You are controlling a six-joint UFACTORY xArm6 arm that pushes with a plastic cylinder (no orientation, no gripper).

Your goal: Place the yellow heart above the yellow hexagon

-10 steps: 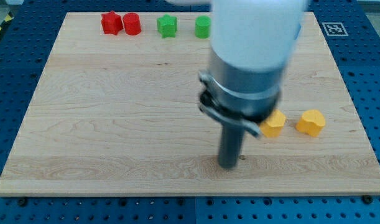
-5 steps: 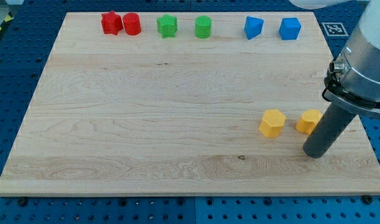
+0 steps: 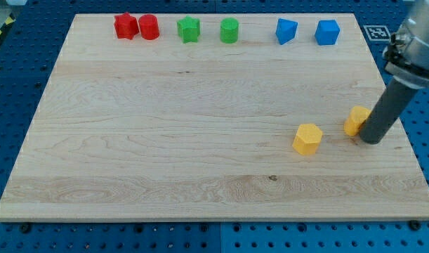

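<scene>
The yellow hexagon [image 3: 307,138] lies on the wooden board [image 3: 165,140] at the lower right. The yellow heart [image 3: 355,120] lies to its right and a little higher, partly hidden by my rod. My tip [image 3: 372,139] rests on the board at the heart's right side, touching it or nearly so.
Along the view's top edge stand a red star [image 3: 125,26], a red cylinder [image 3: 149,27], a green star [image 3: 189,29], a green cylinder [image 3: 229,31], a blue wedge-like block [image 3: 286,31] and a blue cube [image 3: 327,32]. The board's right edge is close to my tip.
My rod swept from the board's middle to the right, then up past the heart's right side. The yellow heart has shifted up and slightly right. The hexagon has not moved.
</scene>
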